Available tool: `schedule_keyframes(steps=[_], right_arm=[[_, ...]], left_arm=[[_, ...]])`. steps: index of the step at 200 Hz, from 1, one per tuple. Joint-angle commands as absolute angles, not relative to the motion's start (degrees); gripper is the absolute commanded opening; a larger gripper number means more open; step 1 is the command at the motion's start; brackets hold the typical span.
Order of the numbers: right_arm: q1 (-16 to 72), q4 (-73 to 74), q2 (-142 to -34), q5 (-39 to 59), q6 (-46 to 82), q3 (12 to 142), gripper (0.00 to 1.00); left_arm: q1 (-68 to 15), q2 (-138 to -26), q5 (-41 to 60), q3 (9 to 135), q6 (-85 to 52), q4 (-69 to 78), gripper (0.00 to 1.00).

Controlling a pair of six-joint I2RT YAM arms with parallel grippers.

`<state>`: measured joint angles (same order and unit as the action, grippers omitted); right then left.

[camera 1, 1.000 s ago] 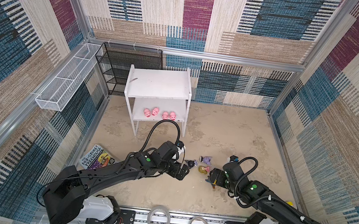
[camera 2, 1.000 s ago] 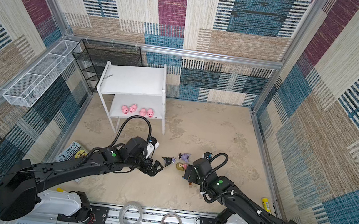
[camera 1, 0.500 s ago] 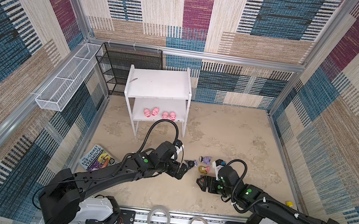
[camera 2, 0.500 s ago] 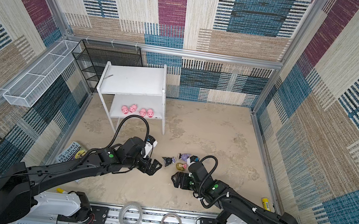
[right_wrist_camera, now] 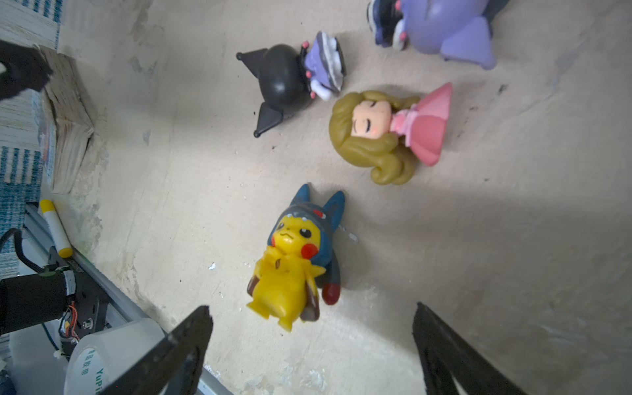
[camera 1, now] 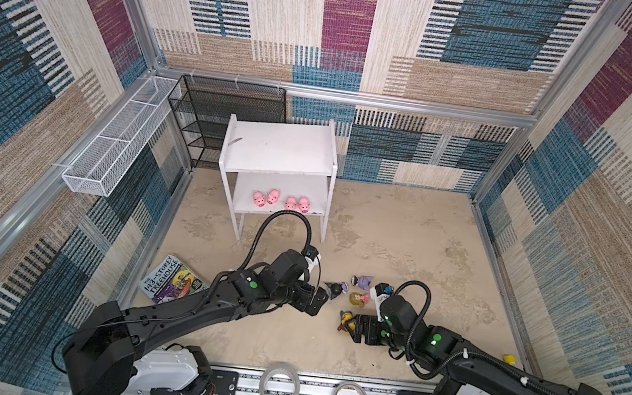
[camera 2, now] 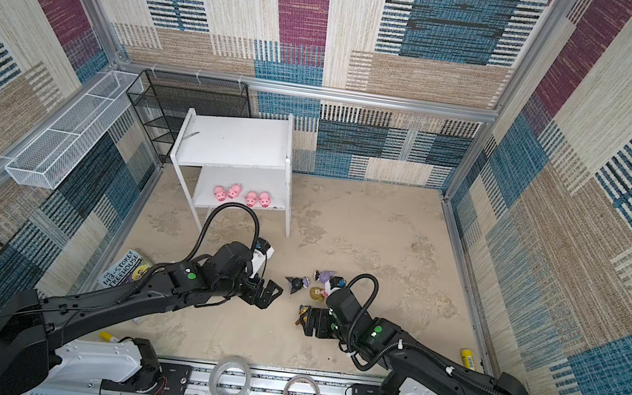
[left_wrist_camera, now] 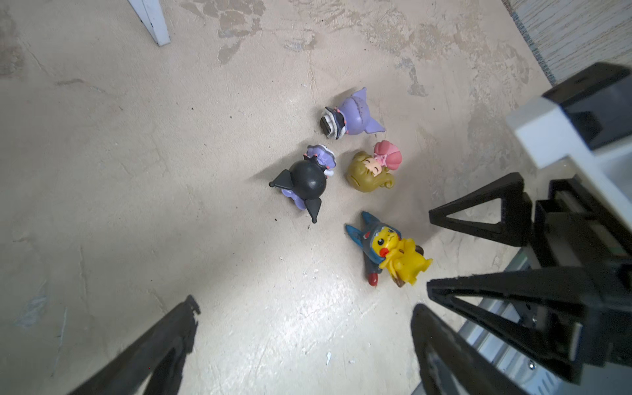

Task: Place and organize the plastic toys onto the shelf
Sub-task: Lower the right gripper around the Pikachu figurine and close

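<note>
Plastic toys half shelved, we judge: four pink plastic pigs (camera 1: 272,196) on lower board of white two-tier shelf (camera 1: 279,147); yellow hooded figure (right_wrist_camera: 287,270), blond doll (right_wrist_camera: 376,133), two black-purple figures (left_wrist_camera: 304,184) lie on table (camera 1: 405,236). Left jaws, right jaws open, empty.

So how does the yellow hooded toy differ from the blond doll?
The yellow toy wears a blue eared hood and has open eyes; the blond doll wears a pink dress, eyes shut. The yellow toy lies just ahead of the right gripper, whose jaws are open; the blond doll lies farther off. Both lie face up on the floor.
</note>
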<state>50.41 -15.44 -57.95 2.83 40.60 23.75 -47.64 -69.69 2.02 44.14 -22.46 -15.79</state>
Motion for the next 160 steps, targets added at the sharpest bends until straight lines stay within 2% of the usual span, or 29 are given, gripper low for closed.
schedule_keyframes(steps=[1,33,68,136,160], right_arm=[[51.4,-11.9,-61.1,0.2,39.4,25.5,0.92],[54.9,-13.2,-69.6,-4.6,38.9,29.8,0.86],[58.7,-17.2,-76.4,-9.7,39.3,34.0,0.66],[60.8,-20.9,-76.4,-10.4,38.9,34.0,0.4],[61.6,-16.9,-73.3,-10.9,36.8,31.3,0.34]], left_arm=[[-47.5,-68.8,0.9,43.7,-21.5,-16.2,0.99],[-47.5,-67.7,0.0,43.5,-21.0,-17.3,0.99],[-47.5,-65.6,-1.5,42.3,-20.7,-18.4,0.99],[-47.5,-66.3,-1.2,42.9,-20.6,-18.9,0.99],[-47.5,-67.3,0.1,43.7,-20.5,-19.6,0.99]])
